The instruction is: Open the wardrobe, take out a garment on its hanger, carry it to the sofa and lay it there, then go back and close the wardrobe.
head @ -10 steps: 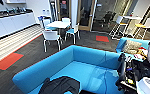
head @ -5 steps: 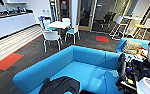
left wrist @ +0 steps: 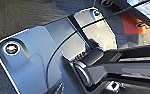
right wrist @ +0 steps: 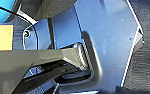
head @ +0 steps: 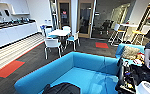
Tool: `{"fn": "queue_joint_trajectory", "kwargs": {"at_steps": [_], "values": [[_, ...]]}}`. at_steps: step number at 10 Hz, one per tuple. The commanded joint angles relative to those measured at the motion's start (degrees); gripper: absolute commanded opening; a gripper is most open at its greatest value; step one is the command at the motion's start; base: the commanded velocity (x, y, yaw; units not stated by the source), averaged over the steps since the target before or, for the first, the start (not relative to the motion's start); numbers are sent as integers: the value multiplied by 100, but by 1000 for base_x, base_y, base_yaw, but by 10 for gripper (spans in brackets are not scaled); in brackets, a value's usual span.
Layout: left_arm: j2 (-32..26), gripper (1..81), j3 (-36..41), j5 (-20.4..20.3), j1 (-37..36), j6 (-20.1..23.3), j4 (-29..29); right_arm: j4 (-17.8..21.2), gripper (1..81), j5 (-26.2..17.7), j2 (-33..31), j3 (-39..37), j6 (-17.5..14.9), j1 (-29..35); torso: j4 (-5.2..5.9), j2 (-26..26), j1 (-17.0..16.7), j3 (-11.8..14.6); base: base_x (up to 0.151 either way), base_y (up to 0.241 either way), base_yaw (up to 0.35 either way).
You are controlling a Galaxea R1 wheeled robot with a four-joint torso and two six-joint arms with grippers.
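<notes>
Right below you, the black plain T-shirt [head: 61, 88] lies on the wide seat of the big bright blue sofa [head: 66, 72]. You can't tell from either wrist camera whether your grippers are open, or gripping anything. A person's arm [head: 148, 53] shows at right.

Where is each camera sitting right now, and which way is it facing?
Head view: high up, facing forward and down at the blue sofa, with a black garment at the bottom edge.
Left wrist view: on the left arm, facing the robot's dark plate and dark carpet.
Right wrist view: on the right arm, facing its plate and carpet.
Shared: both wrist views show carpet.
</notes>
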Motion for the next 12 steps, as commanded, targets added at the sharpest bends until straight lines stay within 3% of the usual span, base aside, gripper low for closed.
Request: {"fn": "queue_joint_trajectory", "kwargs": {"at_steps": [1,8,12], "values": [[180,811,-139,628,-43,-13,80,-26,811,-258,23,-27,6,79,0,0,5,-6,0,0,0],[417,811,-139,752,37,-13,107,-26,811,-258,49,-27,-3,53,0,-5,5,15,0,0,0],[478,811,-139,752,45,-13,116,-35,811,-258,40,-27,-3,36,0,-7,5,18,-74,0,0]]}}
